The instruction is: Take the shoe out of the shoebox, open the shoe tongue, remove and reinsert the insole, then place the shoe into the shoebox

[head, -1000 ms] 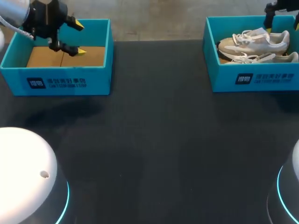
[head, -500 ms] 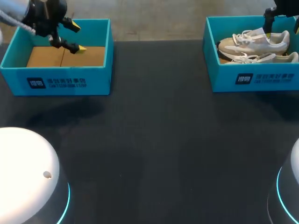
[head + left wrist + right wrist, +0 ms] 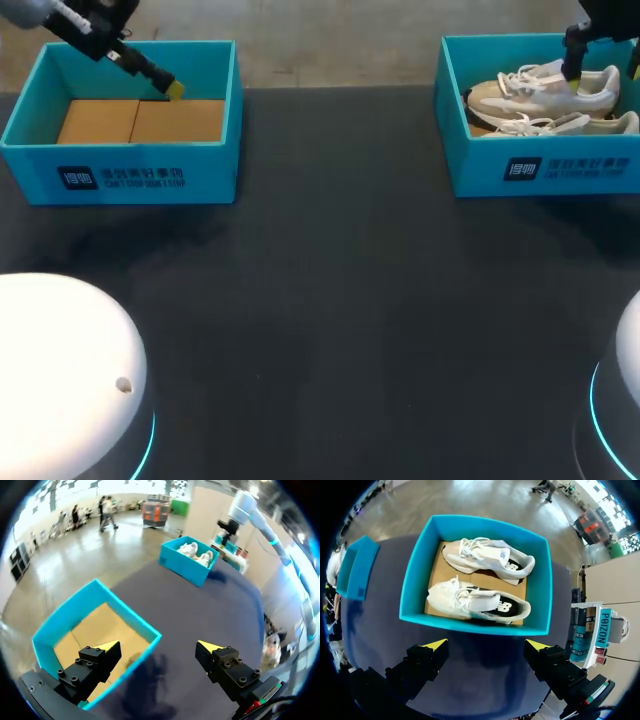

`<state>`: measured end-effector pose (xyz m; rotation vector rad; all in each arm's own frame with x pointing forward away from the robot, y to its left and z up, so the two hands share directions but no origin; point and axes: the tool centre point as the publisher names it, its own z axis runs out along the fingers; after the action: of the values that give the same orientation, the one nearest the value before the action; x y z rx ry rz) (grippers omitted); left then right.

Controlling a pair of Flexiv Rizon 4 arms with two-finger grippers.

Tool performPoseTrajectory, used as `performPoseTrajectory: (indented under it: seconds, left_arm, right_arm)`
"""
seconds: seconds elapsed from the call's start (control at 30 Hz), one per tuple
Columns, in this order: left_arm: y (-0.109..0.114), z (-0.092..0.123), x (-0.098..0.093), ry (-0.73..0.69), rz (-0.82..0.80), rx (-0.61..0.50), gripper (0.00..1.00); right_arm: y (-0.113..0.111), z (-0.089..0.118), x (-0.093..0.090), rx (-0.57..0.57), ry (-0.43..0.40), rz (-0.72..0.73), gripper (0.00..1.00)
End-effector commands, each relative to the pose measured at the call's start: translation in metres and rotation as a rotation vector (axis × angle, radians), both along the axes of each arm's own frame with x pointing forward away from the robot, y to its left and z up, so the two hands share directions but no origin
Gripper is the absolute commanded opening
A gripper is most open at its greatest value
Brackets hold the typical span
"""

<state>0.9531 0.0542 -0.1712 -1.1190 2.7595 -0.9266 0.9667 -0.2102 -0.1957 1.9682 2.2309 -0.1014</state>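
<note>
The shoebox (image 3: 540,170), teal and without a lid, stands on the dark table (image 3: 340,300) at the right arm's side; inside the shoebox, on its brown cardboard floor (image 3: 437,575), two pale sneakers lie on their sides, close together, toes pointing at the wall of the shoebox that faces the middle of the table; the farther sneaker (image 3: 487,557) lies along the shoebox's back wall and the nearer sneaker (image 3: 477,602) along its front wall, laces and dark openings showing on both; neither sneaker is touched by anything; the right gripper (image 3: 486,644) hangs above the shoebox with its yellow-tipped fingers spread wide and nothing between them, and in its own wrist view the whole shoebox lies ahead of the fingers; well apart from the shoebox, at the left arm's side of the table, stands a second teal box (image 3: 120,175) with only cardboard in it; the left gripper (image 3: 159,646) hovers over that box, far from the shoebox, its fingers likewise wide apart and holding nothing, one finger over the cardboard, the other over the table.
</note>
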Motion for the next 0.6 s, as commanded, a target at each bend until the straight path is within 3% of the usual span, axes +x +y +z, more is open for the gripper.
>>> performPoseTrajectory:
  seconds: [0.03,0.43,0.6]
  left_arm:
    - [0.005,0.001,0.001,0.399,0.373,0.019,1.0]
    - [0.005,0.001,-0.001,0.388,0.362,0.012,1.0]
    - [0.003,-0.01,-0.011,0.414,0.454,0.198,1.0]
  right_arm:
    - [0.001,0.0,-0.011,0.004,-0.003,-0.005,1.0]
    - [0.004,0.001,-0.019,0.006,0.002,-0.027,1.0]
    - [0.004,-0.001,-0.025,0.009,0.018,-0.034,1.0]
